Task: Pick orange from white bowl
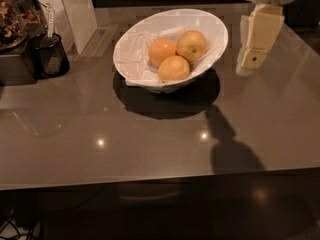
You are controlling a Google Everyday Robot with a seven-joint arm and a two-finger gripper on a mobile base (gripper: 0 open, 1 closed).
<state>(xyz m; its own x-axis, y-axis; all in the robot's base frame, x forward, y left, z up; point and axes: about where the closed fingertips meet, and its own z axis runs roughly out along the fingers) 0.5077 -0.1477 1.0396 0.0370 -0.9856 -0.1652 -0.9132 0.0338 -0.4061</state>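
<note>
The white bowl stands tilted on the grey counter at centre back, lined with crumpled white paper. Three fruits lie in it. The orange, paler and yellowish with a dark stem dot, is at the right. A deeper reddish-orange fruit is to its left and a smaller one in front. My gripper, cream-coloured, hangs pointing down just right of the bowl's rim, above the counter and apart from the bowl. It holds nothing that I can see.
A black cup and a dark container of nuts stand at the far left. A white upright panel is behind them. The counter's front edge runs across the lower part.
</note>
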